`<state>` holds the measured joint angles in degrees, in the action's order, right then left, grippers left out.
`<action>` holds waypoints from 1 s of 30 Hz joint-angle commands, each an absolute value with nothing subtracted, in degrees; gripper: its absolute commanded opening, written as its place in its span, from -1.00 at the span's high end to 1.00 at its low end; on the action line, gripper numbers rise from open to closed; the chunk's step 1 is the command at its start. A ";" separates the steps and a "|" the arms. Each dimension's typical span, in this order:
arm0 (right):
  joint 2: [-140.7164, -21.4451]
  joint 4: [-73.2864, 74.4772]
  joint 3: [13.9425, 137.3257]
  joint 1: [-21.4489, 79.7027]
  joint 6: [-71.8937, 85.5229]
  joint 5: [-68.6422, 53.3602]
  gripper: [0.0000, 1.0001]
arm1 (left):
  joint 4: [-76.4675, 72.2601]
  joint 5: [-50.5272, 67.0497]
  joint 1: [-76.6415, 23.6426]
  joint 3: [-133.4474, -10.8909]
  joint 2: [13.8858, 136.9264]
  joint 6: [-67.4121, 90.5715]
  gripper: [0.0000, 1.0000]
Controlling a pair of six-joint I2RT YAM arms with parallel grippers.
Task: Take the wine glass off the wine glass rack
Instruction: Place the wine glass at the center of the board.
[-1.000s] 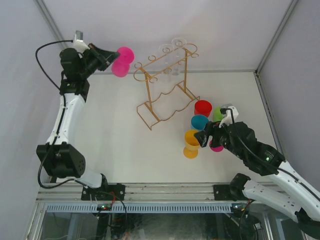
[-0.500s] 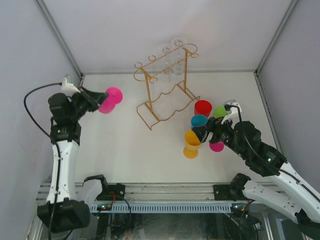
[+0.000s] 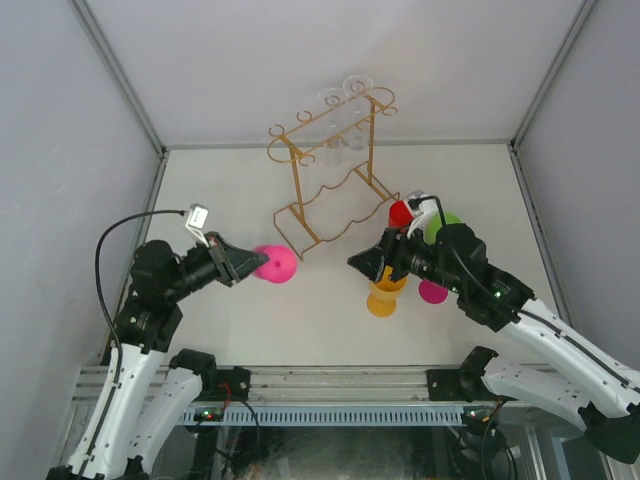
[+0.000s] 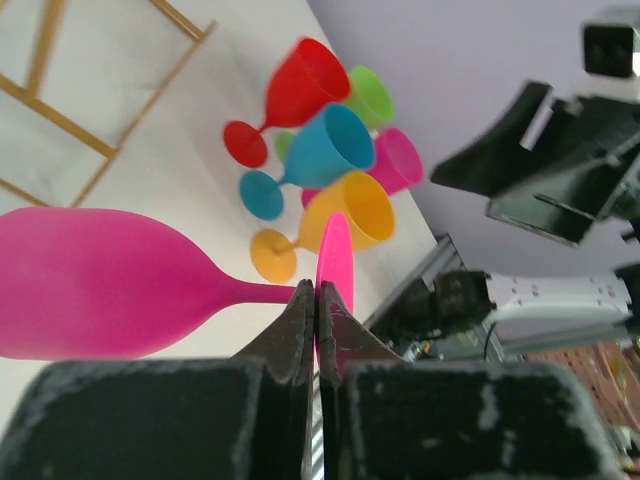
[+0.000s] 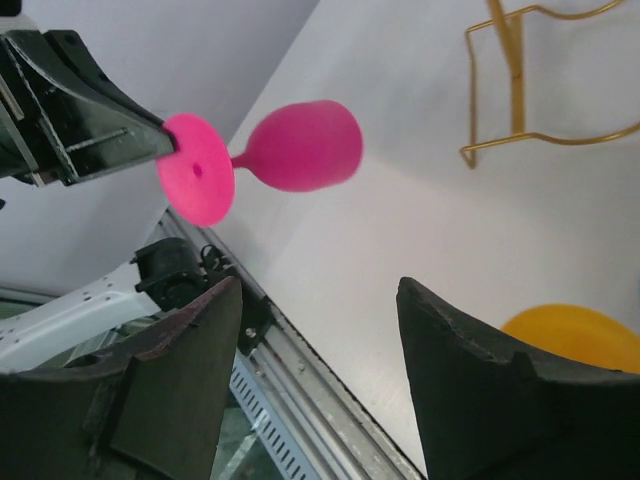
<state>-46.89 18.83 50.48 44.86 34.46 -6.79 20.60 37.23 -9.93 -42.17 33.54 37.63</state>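
White table point(image 3: 220, 200), left pincer point(image 4: 315, 295) clamping pink wine glass point(image 4: 100, 280), right pincer point(image 5: 320, 285) wide open.

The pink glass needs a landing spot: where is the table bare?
Bare: the table between the rack and the left wall, and the near-edge strip beside the pink glass. Crowded: the glass cluster right of the rack.

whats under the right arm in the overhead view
A cluster of plastic wine glasses: the yellow plastic glass, red plastic glass, green plastic glass and pink plastic glass stick out around it. The blue plastic glass is covered there; the left wrist view shows it.
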 commanded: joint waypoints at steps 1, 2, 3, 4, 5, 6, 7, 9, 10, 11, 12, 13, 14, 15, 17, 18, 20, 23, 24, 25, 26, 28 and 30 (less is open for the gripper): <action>-49.24 10.40 50.55 44.39 39.04 -16.46 -0.26 | 16.98 33.98 -18.29 -41.22 32.61 40.72 1.00; -50.29 9.54 50.55 44.32 40.01 -18.08 -0.25 | 16.17 33.56 -20.97 -41.34 32.90 40.93 0.99; -51.15 8.70 50.54 44.23 41.00 -19.98 -0.24 | 15.57 33.01 -22.69 -41.64 33.24 40.95 1.00; -51.88 7.79 50.54 44.15 41.94 -21.78 -0.23 | 15.11 32.52 -24.30 -42.00 33.64 40.93 1.00; -52.62 6.81 50.58 44.05 42.57 -23.29 -0.23 | 14.47 32.02 -25.69 -42.34 33.96 40.91 1.00; -53.29 6.06 50.59 44.03 43.33 -24.59 -0.22 | 13.52 31.66 -27.00 -42.63 34.34 40.92 1.00; -53.85 5.27 50.59 44.01 44.41 -25.83 -0.20 | 12.07 31.44 -28.40 -42.78 34.81 40.95 1.00; -54.89 4.53 50.60 44.03 45.46 -27.86 -0.15 | 10.41 30.75 -31.20 -43.13 35.93 40.92 1.00; -55.40 4.49 50.62 43.99 45.86 -28.68 -0.12 | 9.63 30.23 -32.11 -43.15 36.46 40.91 1.00; -55.76 4.41 50.60 43.98 46.14 -29.57 -0.10 | 8.90 30.08 -33.06 -43.15 37.15 40.81 1.00; -56.10 4.32 50.67 43.95 46.53 -30.61 -0.08 | 8.42 29.96 -33.75 -43.28 37.61 40.80 1.00; -56.33 4.19 50.67 43.90 46.96 -32.17 -0.06 | 8.14 29.83 -34.35 -43.46 38.12 40.78 1.00; -56.60 4.00 50.63 43.86 47.17 -33.27 -0.05 | 7.95 29.72 -34.89 -43.61 38.56 40.70 1.00; -56.80 3.86 50.63 43.86 47.40 -34.17 -0.01 | 7.57 29.70 -35.23 -43.74 38.83 40.72 1.00; -57.15 3.55 50.63 43.86 47.64 -35.73 0.08 | 6.87 29.58 -35.85 -43.76 39.16 40.78 1.00; -57.23 3.42 50.64 43.81 47.75 -36.49 0.14 | 6.33 29.54 -36.17 -43.65 39.20 40.89 1.00; -57.63 2.82 50.67 43.69 48.02 -37.67 0.26 | 5.00 29.76 -36.65 -43.31 39.30 41.52 1.00; -58.25 2.01 50.63 43.62 48.16 -38.37 0.55 | 2.31 31.68 -37.08 -42.53 39.67 42.45 1.00; -58.46 1.80 50.63 43.60 48.21 -38.35 0.62 | 2.09 32.07 -37.09 -42.45 39.85 42.65 1.00; -58.57 1.69 50.63 43.55 48.43 -38.30 0.64 | 2.03 32.26 -37.13 -42.45 39.93 42.71 1.00; -58.66 1.55 50.63 43.51 48.65 -38.25 0.64 | 1.76 32.65 -37.24 -42.45 39.85 42.71 1.00; -58.71 1.05 50.62 43.42 48.77 -38.41 0.66 | 1.10 33.68 -37.43 -42.40 39.64 42.80 1.00; -58.51 0.84 50.58 43.22 48.94 -38.03 0.80 | 0.97 33.93 -37.53 -42.38 39.47 42.90 1.00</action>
